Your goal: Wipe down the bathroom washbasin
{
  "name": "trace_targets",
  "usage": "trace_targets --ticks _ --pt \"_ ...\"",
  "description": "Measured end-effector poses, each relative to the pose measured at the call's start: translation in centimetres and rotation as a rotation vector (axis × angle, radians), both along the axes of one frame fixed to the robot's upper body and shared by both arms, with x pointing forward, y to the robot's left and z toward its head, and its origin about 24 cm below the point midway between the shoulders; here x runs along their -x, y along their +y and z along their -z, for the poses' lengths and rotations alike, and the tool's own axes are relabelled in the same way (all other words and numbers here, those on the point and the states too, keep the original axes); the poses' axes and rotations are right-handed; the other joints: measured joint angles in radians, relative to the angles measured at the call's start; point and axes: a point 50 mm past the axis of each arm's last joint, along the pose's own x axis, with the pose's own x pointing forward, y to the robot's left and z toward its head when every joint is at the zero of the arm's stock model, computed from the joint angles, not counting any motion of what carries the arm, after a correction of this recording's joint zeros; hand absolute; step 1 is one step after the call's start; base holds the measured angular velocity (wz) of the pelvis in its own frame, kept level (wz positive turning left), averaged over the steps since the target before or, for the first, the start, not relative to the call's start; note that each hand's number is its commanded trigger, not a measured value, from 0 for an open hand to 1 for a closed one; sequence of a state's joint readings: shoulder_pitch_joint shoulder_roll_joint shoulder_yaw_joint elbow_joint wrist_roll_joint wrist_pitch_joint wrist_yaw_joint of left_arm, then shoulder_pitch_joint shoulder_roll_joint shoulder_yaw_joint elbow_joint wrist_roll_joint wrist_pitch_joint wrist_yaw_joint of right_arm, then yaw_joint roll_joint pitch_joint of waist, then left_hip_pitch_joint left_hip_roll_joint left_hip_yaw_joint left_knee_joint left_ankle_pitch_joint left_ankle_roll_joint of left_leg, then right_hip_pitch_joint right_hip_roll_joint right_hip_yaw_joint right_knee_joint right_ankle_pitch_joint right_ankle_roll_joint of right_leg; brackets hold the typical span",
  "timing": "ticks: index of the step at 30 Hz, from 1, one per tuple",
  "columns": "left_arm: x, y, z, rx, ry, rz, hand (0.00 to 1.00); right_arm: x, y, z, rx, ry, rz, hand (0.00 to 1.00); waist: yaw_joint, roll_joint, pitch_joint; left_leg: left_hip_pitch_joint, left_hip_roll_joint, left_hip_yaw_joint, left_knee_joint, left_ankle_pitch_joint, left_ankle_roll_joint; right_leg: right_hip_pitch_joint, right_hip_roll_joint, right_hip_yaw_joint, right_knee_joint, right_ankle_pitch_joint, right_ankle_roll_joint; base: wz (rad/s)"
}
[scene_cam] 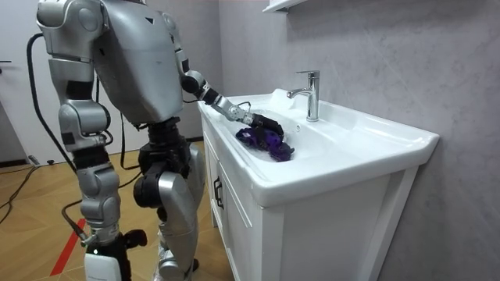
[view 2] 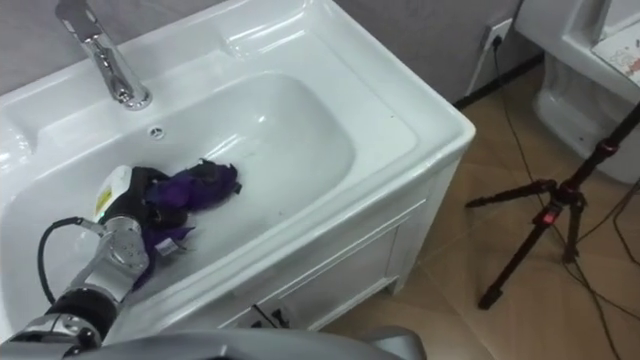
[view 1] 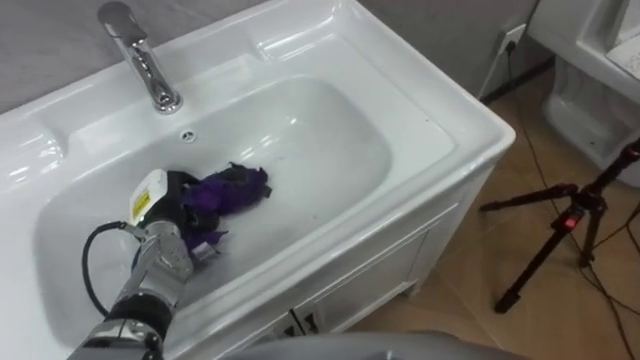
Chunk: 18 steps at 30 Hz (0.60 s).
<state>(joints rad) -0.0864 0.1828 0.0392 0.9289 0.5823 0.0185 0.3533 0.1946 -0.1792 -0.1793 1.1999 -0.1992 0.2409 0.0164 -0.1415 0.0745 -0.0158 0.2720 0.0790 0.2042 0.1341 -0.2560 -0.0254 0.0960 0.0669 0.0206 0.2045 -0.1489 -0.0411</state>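
Left eye view, near to far: the left hand [view 1: 172, 200] is seen at 8 o'clock, low inside the basin [view 1: 330, 150]. Its fingers are curled into the purple cloth [view 1: 235, 190], so the cloth is held and pressed down. The cloth is bunched up at about the middle of the bowl, and the white floor is touched by it there. The rest of the bowl, out to 3 o'clock, is bare and is judged not yet rubbed. A small hole [view 1: 187, 135] is seen in the back wall at 11 o'clock. The tap [view 1: 140, 55] stands just behind it on the worktop [view 1: 440, 90]. Far off at 4 o'clock, a tripod [view 1: 570, 220] stands on the floor.

In the room view, the robot is seen standing close to the cabinet, with its left arm reached over the edge. The right hand [scene_cam: 105, 254] hangs low at 7 o'clock; what it is doing cannot be told.

To wipe well, the cloth should be kept under the palm and pushed in long, slow strokes toward 3 o'clock. The sloping sides should be rubbed too. A soft, even push is best, because a bunched cloth could slip out. The tap should not be bumped.
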Motion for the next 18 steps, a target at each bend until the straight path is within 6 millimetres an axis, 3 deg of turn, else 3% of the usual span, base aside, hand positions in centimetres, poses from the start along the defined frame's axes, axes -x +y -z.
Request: trace_targets --ticks 4,7,12,18 --pt "0.7 0.8 -0.2 -0.044 -0.011 -0.009 1.0 -0.8 -0.6 -0.2 0.013 -0.023 0.005 0.0 0.039 0.002 0.0007 -0.003 -0.001 -0.047 0.001 0.005 -0.007 0.008 -0.012 -0.052 0.0 -0.012 -0.005 0.41" --pt "0.9 0.9 -0.4 -0.081 -0.012 0.026 1.0 -2.0 -0.8 -0.2 0.012 -0.05 -0.026 0.0 0.057 0.006 -0.002 -0.013 -0.001 -0.062 0.001 0.01 -0.009 0.005 -0.015 -0.064 0.002 -0.014 -0.007 0.16" --pt "1.2 1.1 -0.5 -0.13 -0.006 0.067 1.0 -2.6 -1.0 -0.3 0.009 -0.06 -0.035 0.0 0.069 0.013 -0.0109 -0.02 0.0 -0.076 0.002 0.021 -0.014 0.007 -0.015 -0.078 -0.002 -0.011 -0.014 0.07" --pt "1.8 1.3 -0.7 -0.138 -0.012 0.07 1.0 -2.4 -1.4 -0.4 0.023 -0.053 -0.026 0.0 0.072 0.019 -0.0107 -0.021 0.002 -0.076 0.002 0.025 -0.017 0.009 -0.013 -0.079 -0.001 -0.015 -0.02 0.0"
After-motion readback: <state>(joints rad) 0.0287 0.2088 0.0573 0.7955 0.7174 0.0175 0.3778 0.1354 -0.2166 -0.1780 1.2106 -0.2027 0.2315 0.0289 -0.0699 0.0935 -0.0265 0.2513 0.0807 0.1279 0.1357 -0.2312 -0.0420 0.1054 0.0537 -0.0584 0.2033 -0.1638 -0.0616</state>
